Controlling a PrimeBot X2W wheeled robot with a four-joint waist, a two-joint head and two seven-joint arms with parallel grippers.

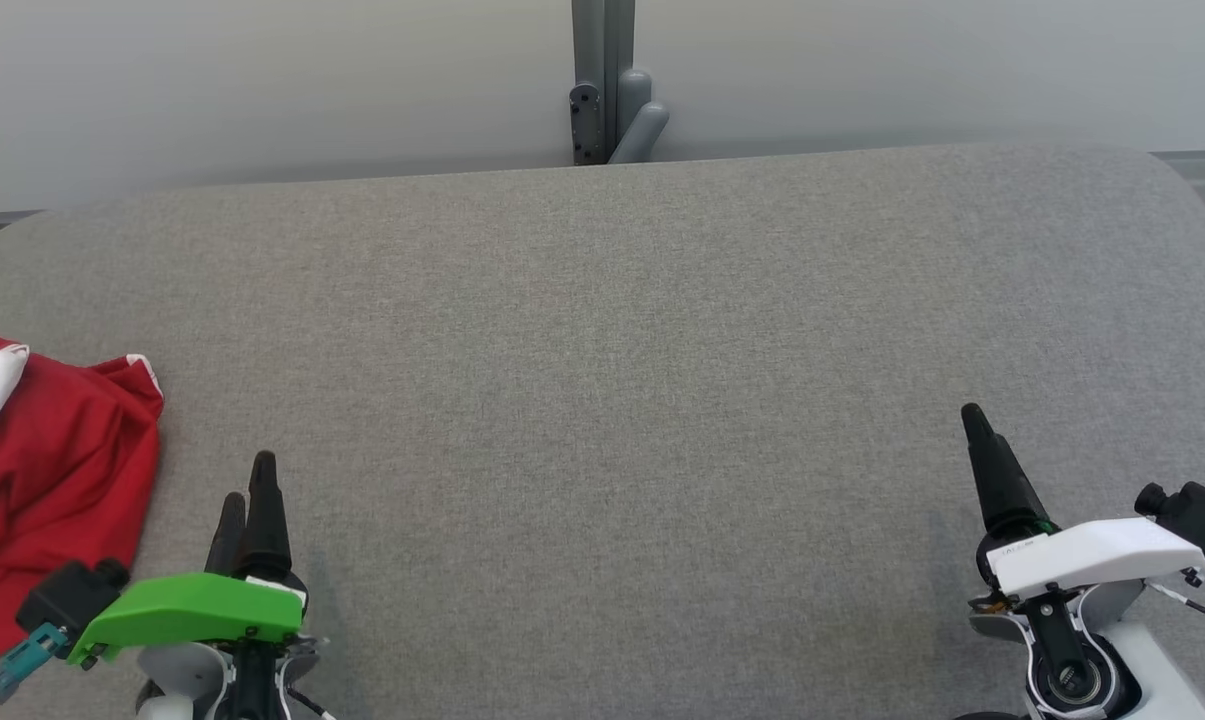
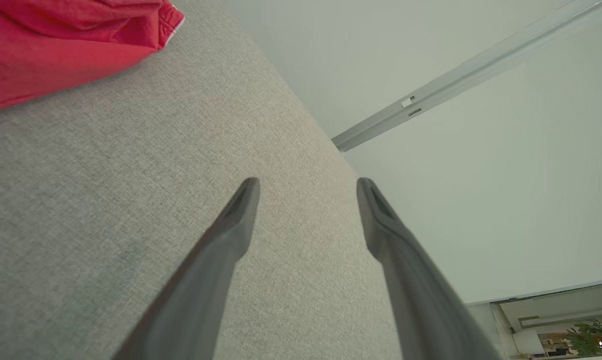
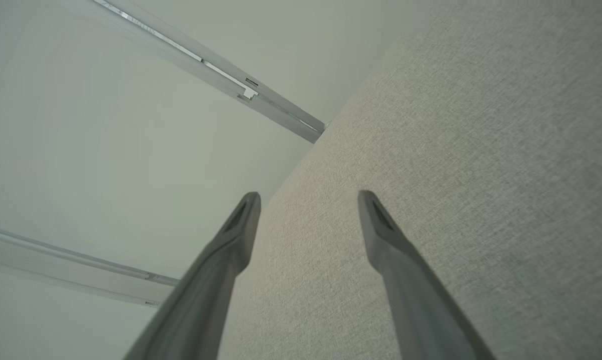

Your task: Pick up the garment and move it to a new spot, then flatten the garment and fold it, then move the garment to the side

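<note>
Left pincer (image 1: 247,482) wide open, holding nothing, with red garment (image 1: 62,470) just to its left, near. Right pincer (image 3: 308,195) open too, far off right.

No legible txt, labels, brands or nos. on anything in view.

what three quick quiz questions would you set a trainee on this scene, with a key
1. Which gripper is nearer the red garment? A) left gripper B) right gripper C) both equally near
2. True or false: the right gripper is shut on the red garment.
3. Fill in: the red garment lies bunched on the grey table, toward the robot's ___ side.
Key: 1 A; 2 false, it is open and holds nothing; 3 left.
</note>
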